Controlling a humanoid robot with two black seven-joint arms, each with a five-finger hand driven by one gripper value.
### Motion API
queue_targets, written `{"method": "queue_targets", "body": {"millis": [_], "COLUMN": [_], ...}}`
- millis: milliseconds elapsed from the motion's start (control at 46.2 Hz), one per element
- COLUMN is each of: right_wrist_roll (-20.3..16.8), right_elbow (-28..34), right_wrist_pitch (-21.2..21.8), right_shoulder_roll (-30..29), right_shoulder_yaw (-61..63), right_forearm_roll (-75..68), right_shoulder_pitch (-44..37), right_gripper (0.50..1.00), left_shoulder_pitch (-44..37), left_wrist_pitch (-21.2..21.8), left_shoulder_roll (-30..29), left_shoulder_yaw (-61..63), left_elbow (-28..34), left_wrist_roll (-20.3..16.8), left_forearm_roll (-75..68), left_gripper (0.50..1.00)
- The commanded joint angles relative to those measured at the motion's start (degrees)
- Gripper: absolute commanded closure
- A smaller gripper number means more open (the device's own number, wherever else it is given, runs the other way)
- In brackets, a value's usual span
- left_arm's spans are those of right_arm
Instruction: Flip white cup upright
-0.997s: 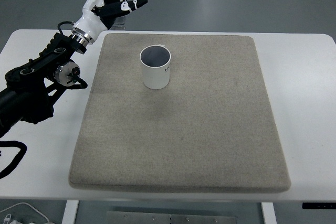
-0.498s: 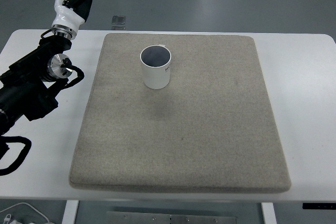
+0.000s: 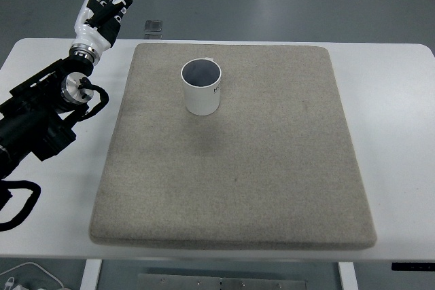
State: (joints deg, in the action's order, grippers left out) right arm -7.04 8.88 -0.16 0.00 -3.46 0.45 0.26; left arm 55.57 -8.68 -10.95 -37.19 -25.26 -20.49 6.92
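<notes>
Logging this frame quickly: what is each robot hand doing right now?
Left robot hand: open, fingers spread, holding nothing, off the mat's far left corner.
Right robot hand: not in view.

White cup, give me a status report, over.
Left hand open, empty, off the mat's far left corner. Right hand out of view. White cup upright on the grey mat, mouth up. Nothing in the way.

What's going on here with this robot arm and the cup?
The white cup stands upright, mouth up, on a grey mat on a white table. Nothing is touching it. The robot's left hand is off to the side past the mat's far left corner, fingers open and empty, well apart from the cup. The right arm is not in view. The flip looks done.
</notes>
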Motion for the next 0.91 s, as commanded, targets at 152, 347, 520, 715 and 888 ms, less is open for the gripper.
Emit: {"method": "queue_targets", "body": {"millis": [152,347,520,715,888], "right_wrist_roll": [0.01,0.01,0.01,0.10,0.10], "right_elbow": [0.00,0.00,0.00,0.00,-0.09], "right_wrist_pitch": [-0.01,-0.01,-0.01,-0.10,-0.10], "right_shoulder_roll": [0.00,0.00,0.00,0.00,0.00], "right_shoulder_yaw": [0.20,0.29,0.21,0.20,0.20], "right_forearm_roll": [-0.01,-0.10,-0.10,-0.10,-0.10], "right_shoulder_pitch": [0.00,0.00,0.00,-0.09,-0.17], "right_gripper": [0.570,0.570,0.570,0.570,0.570], "left_shoulder_pitch": [0.50,0.50,0.07,0.07,0.07], "left_wrist_pitch": [2.88,3.14,2.44,-1.77,-3.62], "left_shoulder_roll": [0.14,1.36,2.95,5.76,6.38], "left_shoulder_yaw": [-2.00,-4.64,-8.94,-10.62,-10.79], "left_elbow": [-0.32,0.03,1.17,5.13,6.45], "left_wrist_roll": [8.62,11.26,11.18,10.21,10.21], "left_forearm_roll": [1.86,7.23,11.97,14.17,14.17], "left_gripper": [0.510,0.508,0.506,0.506,0.506]}}
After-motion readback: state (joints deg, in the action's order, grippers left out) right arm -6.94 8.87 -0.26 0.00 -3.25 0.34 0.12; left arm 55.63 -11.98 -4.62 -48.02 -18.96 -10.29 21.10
